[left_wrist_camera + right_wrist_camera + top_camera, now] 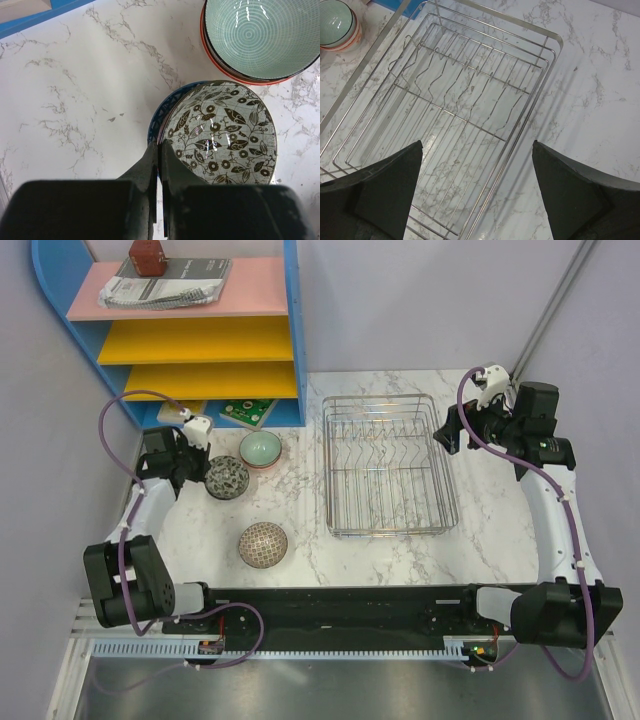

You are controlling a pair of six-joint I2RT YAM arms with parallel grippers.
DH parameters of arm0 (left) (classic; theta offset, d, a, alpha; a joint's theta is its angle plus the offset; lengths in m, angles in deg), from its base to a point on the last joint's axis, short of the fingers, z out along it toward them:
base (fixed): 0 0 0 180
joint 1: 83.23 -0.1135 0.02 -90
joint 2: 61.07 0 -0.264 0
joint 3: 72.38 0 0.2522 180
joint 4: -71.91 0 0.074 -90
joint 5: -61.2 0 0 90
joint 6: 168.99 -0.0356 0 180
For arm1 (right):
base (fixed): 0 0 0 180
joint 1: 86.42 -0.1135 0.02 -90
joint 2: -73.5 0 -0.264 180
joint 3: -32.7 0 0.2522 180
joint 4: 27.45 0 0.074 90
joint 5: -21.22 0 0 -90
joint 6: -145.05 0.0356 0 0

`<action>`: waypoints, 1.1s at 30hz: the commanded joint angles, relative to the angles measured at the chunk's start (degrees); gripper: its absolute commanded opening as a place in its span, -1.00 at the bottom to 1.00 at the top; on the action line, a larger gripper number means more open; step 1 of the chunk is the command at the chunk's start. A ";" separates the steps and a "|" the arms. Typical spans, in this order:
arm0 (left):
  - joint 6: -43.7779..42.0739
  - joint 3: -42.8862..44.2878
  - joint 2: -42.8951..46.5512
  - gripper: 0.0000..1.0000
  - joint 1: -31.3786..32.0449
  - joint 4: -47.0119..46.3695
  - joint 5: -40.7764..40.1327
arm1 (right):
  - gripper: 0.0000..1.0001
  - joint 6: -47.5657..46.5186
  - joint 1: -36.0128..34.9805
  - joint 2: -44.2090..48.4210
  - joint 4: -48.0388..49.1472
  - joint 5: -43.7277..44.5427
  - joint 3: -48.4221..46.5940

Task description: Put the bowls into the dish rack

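My left gripper [160,146] is shut on the near rim of a bowl with a dark leaf pattern [222,135], one finger inside and one outside. A blue patterned edge [159,114] shows at that bowl's left side. The same bowl [228,478] sits left of centre, with the left gripper [205,468] at its left edge. Behind it a pale green bowl [261,447] [260,35] is stacked on a red-rimmed one. A beige mesh bowl [263,544] stands nearer the front. The chrome dish rack [331,470] [547,75] holds nothing. My right gripper [450,430] [477,145] hangs open over the rack's right side.
A blue shelf unit [292,330] with pink and yellow shelves stands at the back left, holding a notebook [165,285] and a brown block [148,254]. A green printed item [247,411] lies at its foot. A grey pole [550,310] leans at the back right.
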 commanded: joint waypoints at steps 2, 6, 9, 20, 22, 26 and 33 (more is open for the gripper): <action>-0.54 4.74 4.04 -0.96 -0.11 2.95 4.46 | 0.96 0.64 -0.40 -0.64 1.42 -1.59 -0.78; -0.27 7.38 6.94 -0.96 -0.11 5.24 7.36 | 0.96 1.26 -1.01 -1.34 0.98 -3.08 -1.40; 0.61 10.02 8.79 -0.96 -0.02 7.35 8.86 | 0.96 1.61 -1.62 -1.87 0.72 -3.53 -2.10; 5.61 18.98 8.62 -0.96 3.75 10.16 16.24 | 0.96 9.15 -5.84 -5.04 2.63 -16.51 -4.92; 6.41 20.83 7.92 -0.96 7.26 9.90 15.63 | 0.96 11.44 -7.24 -5.39 4.48 -18.46 -4.57; 7.73 23.38 5.63 -0.96 15.52 8.06 12.29 | 0.96 17.85 -10.05 -6.27 12.55 -22.33 -2.99; 9.22 29.61 -0.16 -0.96 29.23 5.16 7.72 | 0.96 27.70 -14.11 -11.01 24.16 -27.87 0.44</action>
